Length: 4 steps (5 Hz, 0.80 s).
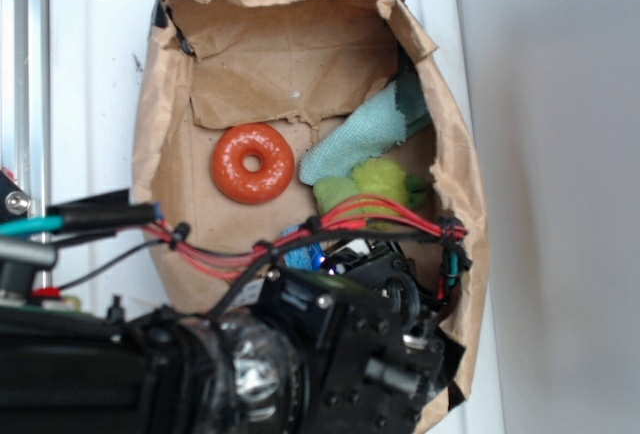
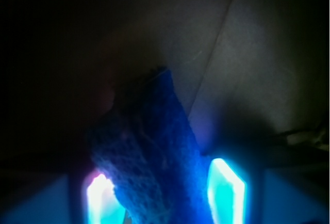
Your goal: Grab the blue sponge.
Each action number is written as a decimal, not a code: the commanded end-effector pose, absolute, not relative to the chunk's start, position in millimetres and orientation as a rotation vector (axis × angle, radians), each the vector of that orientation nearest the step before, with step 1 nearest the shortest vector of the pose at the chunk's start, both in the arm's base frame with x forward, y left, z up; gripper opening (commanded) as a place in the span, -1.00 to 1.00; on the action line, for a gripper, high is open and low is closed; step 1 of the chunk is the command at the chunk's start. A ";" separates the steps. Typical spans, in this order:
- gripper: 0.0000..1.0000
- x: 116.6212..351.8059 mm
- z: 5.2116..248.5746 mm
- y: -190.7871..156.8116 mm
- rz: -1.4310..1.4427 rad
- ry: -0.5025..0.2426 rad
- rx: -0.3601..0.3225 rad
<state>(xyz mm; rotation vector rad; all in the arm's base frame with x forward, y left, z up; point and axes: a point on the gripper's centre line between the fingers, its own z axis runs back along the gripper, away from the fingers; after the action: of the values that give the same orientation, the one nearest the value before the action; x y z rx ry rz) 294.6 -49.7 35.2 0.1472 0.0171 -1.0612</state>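
The tool (image 2: 165,195) sits low inside the paper bag (image 1: 170,114), its fingers (image 2: 227,190) flanking the blue sponge (image 2: 152,152). Whether they clench it cannot be told. The grasp step appears in hand; the next move calls for confirmed closure, then a straight lift.

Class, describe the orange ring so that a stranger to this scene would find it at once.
Start at the big open brown paper bag standing on the white surface. Near its middle, left of the pale teal cloth and the yellow-green soft toy, lies the orange ring. It alone is glossy, round and doughnut-shaped, with a hole through its centre.
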 end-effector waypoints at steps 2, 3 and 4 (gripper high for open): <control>-1.00 296.5 166.7 19.1 -0.615 -0.251 0.041; -1.00 285.4 196.2 24.1 -0.548 -0.294 0.037; -1.00 272.4 227.7 17.4 -0.483 -0.303 0.047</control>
<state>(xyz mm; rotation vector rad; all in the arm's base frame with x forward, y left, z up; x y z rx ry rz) 278.8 24.5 206.4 0.0150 -0.2286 -0.4831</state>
